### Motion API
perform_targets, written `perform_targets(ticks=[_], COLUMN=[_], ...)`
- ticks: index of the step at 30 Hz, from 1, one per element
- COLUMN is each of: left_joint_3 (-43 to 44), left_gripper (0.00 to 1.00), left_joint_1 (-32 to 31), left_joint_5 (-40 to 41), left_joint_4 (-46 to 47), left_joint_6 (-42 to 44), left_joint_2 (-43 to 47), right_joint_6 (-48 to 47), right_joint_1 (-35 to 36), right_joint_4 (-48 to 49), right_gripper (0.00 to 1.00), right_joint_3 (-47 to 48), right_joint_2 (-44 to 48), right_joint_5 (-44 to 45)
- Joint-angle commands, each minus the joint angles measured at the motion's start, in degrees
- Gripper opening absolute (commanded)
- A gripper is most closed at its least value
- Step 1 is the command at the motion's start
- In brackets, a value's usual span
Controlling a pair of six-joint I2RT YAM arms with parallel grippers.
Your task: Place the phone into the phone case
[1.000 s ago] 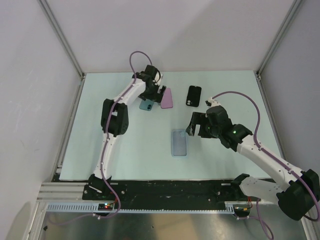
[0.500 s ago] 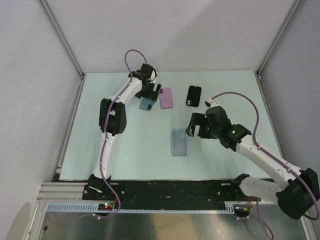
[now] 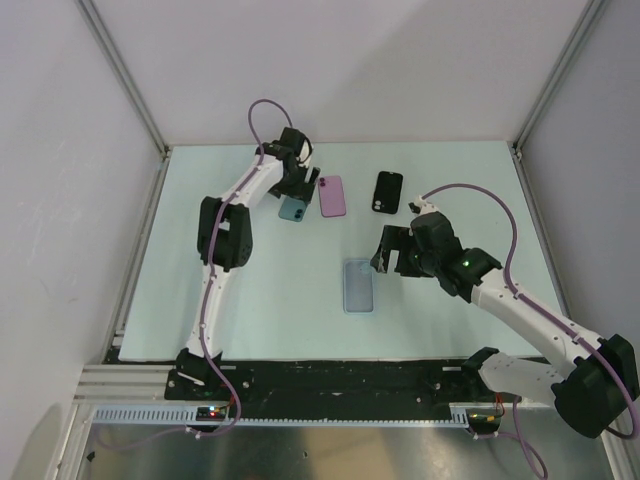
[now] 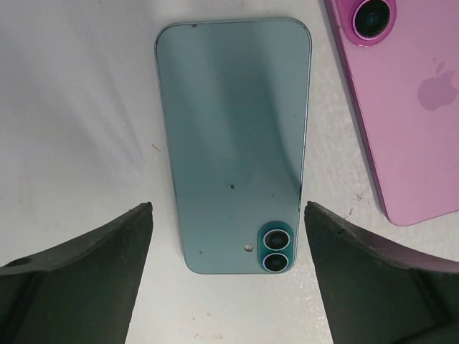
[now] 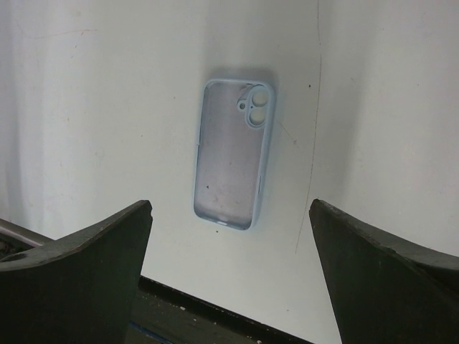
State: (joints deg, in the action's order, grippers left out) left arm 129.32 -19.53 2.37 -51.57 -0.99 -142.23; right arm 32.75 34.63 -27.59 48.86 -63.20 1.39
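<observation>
Pink phone (image 4: 401, 136) with apple logo (image 4: 439, 93); teal phone (image 4: 233, 136) just beside it

Left fingers (image 4: 72, 287) and right fingers (image 5: 72, 272) both spread wide.

On the white desk (image 5: 86, 107) a pale blue soft-plastic phone case (image 5: 231, 153) lies flat, open side up, cam cutout top right. The right claw (image 5: 229, 209) has its fingers spread wide, apart from it. Dark strip (image 5: 215, 319) at bottom, prob. the desk edge.

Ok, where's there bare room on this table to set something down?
Free: between the left arm and the blue case, and the table's far right corner. Crowded: the teal phone, pink phone and black phone at the back.
</observation>
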Motion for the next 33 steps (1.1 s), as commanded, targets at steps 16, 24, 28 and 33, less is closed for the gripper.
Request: perform_targets(ticks=[16,24,28,33], left_joint_3=[-3.33,-4.14,-5.24,-7.93], left_gripper=[0.86,0.79,0.71,0.61], left_joint_1=[0.74,1.34,1.42,1.18], left_joint_5=[-4.9,-6.33,-6.52,-6.3], left_joint_4=[-0.23,-0.28,-0.26,-0.27], left_joint_6=[-2.63,-3.84,-4.2,-5.45], left_joint_2=[1.43,1.62,2.05,3.57], right_joint_6=[0.07,-0.05,-0.06,0.17], right_joint_1=[-0.31,-0.35,-0.29,-0.33], right_joint_4=[0.48,-0.17,0.15,1.3], right_gripper=[0.96,0.96,0.96,0.96], right_joint_3=[0.0,0.03,-0.26,-0.88], right_joint_2=[1.89,2.35,2.58,2.6], right_joint_5=[-0.75,-0.71,-1.59,-2.86])
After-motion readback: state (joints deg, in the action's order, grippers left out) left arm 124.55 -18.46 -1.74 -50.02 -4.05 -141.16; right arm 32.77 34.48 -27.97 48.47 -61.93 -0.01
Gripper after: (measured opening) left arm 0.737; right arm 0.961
